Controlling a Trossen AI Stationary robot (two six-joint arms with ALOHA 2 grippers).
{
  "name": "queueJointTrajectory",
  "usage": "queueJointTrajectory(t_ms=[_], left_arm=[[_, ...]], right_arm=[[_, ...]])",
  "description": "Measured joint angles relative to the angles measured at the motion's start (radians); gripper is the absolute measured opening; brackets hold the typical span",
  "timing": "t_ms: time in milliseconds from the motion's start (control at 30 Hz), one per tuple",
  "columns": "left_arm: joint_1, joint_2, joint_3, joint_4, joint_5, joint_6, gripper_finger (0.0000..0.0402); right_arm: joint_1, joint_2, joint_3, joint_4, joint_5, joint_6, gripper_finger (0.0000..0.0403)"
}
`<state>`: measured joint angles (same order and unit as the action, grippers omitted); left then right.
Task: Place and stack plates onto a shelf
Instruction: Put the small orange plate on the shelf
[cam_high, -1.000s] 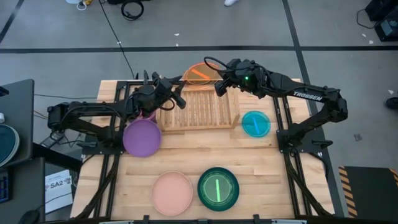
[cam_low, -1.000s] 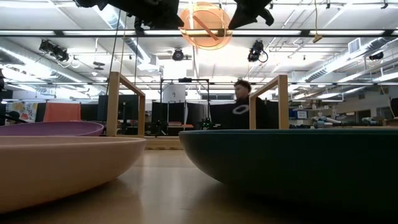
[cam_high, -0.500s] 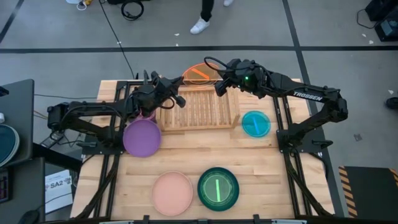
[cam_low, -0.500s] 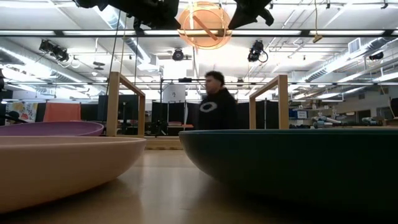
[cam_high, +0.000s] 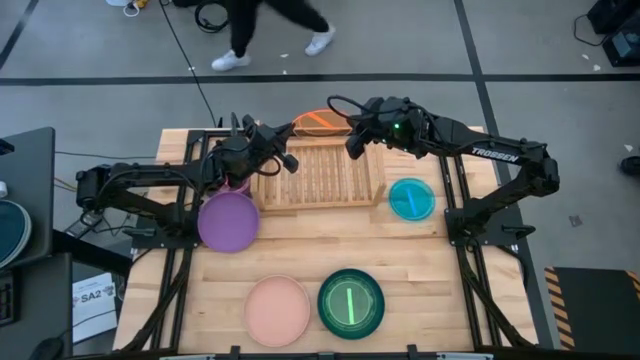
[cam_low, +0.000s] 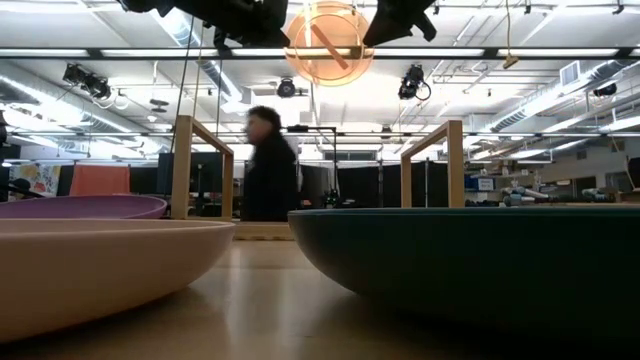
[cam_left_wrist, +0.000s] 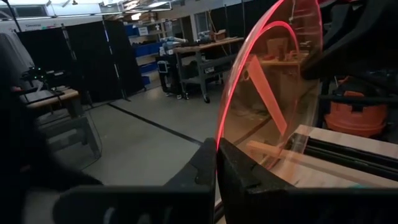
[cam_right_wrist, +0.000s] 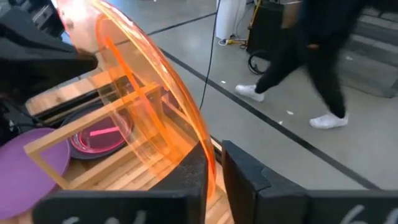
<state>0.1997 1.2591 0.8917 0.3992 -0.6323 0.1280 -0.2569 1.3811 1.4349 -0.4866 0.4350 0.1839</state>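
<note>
A translucent orange plate (cam_high: 320, 121) stands almost on edge in the air over the far side of the wooden slat shelf (cam_high: 320, 178). It also shows in the low view (cam_low: 328, 42). My left gripper (cam_high: 291, 132) is shut on its left rim and my right gripper (cam_high: 352, 140) is opening at its right rim. A maroon plate (cam_right_wrist: 99, 138) lies on the table left of the shelf. The purple plate (cam_high: 228, 220), pink plate (cam_high: 277, 310), dark green plate (cam_high: 351, 303) and cyan plate (cam_high: 411, 198) lie flat on the table. My left gripper pinches the orange plate's rim (cam_left_wrist: 219, 134) between its two fingers, one on each face, coming from the table's left. The plate is lifted clear, nearly upright. My right gripper is letting go of the opposite rim (cam_right_wrist: 205, 152), its two fingers opening, one on each side, coming from the table's right. The plate is clear of the shelf, standing on edge.
The shelf's two upright side boards (cam_low: 195, 165) (cam_low: 440, 162) rise below the plate. A person (cam_low: 268, 165) walks on the floor beyond the table's far edge. Bare tabletop (cam_high: 420, 290) lies near the right front.
The orange plate has tipped a little more upright between my two grippers, the left has closed on its rim and the right has begun to open. The person behind the table has walked from right to left.
</note>
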Motion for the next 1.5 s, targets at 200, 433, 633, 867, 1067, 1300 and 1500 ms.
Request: queueJointTrajectory(t_ms=[200, 433, 633, 867, 1067, 1300, 1500], left_arm=[[0.000, 0.000, 0.000, -0.003, -0.001, 0.000, 0.0010], [0.000, 0.000, 0.000, -0.025, -0.001, 0.000, 0.0009], [0.002, 0.000, 0.000, -0.063, -0.003, 0.000, 0.0004], [0.065, 0.000, -0.001, -0.152, 0.068, -0.004, 0.0002], [0.171, 0.000, -0.001, -0.259, 0.215, -0.003, 0.0001], [0.319, 0.000, -0.001, -0.428, 0.452, -0.005, 0.0001], [0.413, 0.000, -0.001, -0.555, 0.613, -0.004, 0.0001]], right_arm=[[0.000, 0.000, 0.000, -0.012, -0.079, -0.014, 0.0113], [0.000, -0.035, 0.000, -0.106, -0.120, -0.076, 0.0170], [0.000, -0.108, 0.000, -0.156, -0.123, -0.137, 0.0188], [0.000, -0.211, 0.000, -0.224, -0.123, -0.143, 0.0188], [0.000, -0.268, 0.000, -0.297, -0.123, -0.125, 0.0189], [0.000, -0.269, 0.000, -0.338, -0.123, -0.106, 0.0188], [0.000, -0.238, 0.000, -0.340, -0.123, -0.107, 0.0189]])
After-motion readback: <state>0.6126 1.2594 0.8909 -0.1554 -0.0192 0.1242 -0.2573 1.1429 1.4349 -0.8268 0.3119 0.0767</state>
